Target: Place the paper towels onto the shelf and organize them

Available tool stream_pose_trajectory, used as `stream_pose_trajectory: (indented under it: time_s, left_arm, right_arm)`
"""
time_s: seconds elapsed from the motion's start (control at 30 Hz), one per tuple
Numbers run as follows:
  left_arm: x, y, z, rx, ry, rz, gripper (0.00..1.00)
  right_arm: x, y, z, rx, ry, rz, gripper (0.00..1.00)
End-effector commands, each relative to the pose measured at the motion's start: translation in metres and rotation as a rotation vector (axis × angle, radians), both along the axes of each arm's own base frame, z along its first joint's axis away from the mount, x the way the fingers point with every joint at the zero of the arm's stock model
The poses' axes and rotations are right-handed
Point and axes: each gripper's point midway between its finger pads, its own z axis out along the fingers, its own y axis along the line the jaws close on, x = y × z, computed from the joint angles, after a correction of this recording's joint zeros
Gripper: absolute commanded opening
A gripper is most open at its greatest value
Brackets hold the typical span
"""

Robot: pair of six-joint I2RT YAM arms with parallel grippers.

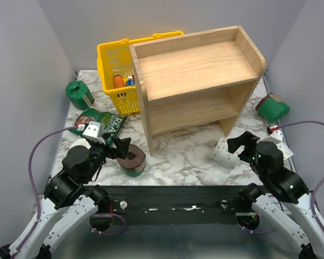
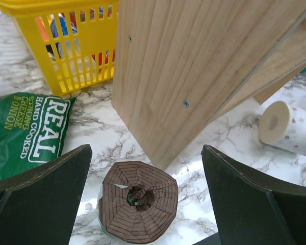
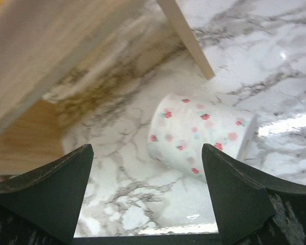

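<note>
On the table in the top view, the shelf [image 1: 197,81] stands with both tiers bare, so by my reading nothing is placed yet. One green-wrapped roll [image 1: 133,160] stands upright just before the left gripper [image 1: 117,147], a second green roll [image 1: 78,93] sits far left, a third green roll [image 1: 272,108] far right, and a white dotted roll [image 1: 224,154] lies by the right gripper [image 1: 240,144]. The left wrist view shows that gripper spread wide, the brown end of the green-wrapped roll [image 2: 138,206] low between its fingers, untouched. The right wrist view shows the other gripper likewise released, still above the white dotted roll [image 3: 199,135], which lies on its side near the shelf's foot, so every roll visible awaits shelving.
</note>
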Motion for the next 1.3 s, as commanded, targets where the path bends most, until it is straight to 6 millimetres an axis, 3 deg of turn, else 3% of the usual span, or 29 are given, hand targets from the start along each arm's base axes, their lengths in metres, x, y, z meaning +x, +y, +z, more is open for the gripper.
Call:
stream_pose_trajectory:
  time_s: [0.0,0.13,0.2,0.33,0.47,0.6,0.73,0.93,1.27]
  left_arm:
    - [0.000,0.009,0.022,-0.037,-0.084,0.036,0.99]
    - [-0.001,0.008,0.022,-0.045,-0.093,0.027,0.99]
    - [-0.001,0.007,0.021,-0.043,-0.090,0.023,0.99]
    - [-0.001,0.003,0.020,-0.041,-0.081,0.004,0.99]
    - [-0.001,0.000,0.019,-0.041,-0.083,-0.007,0.99]
    - [-0.001,-0.001,0.019,-0.039,-0.079,-0.012,0.99]
    - [0.000,0.001,0.018,-0.038,-0.079,-0.003,0.99]
    - [0.000,0.000,0.017,-0.035,-0.072,-0.006,0.99]
    - [0.002,-0.003,0.013,-0.022,-0.057,-0.009,0.99]
  right_arm:
    - [0.008,-0.018,-0.041,-0.082,0.113,-0.146,0.92]
    - [0.012,-0.021,-0.065,-0.059,0.158,-0.220,0.90]
    - [0.014,-0.023,-0.066,-0.057,0.138,-0.231,0.90]
    - [0.015,-0.042,-0.071,-0.099,0.128,-0.305,0.90]
    - [0.017,-0.053,-0.092,-0.077,0.224,-0.337,0.91]
    - [0.028,-0.035,-0.105,0.084,0.240,-0.259,0.92]
    - [0.038,-0.021,-0.097,0.163,0.157,-0.204,0.94]
    - [0.041,-0.015,-0.105,0.193,0.167,-0.191,0.96]
    - [0.037,0.003,-0.107,0.265,0.119,-0.095,0.89]
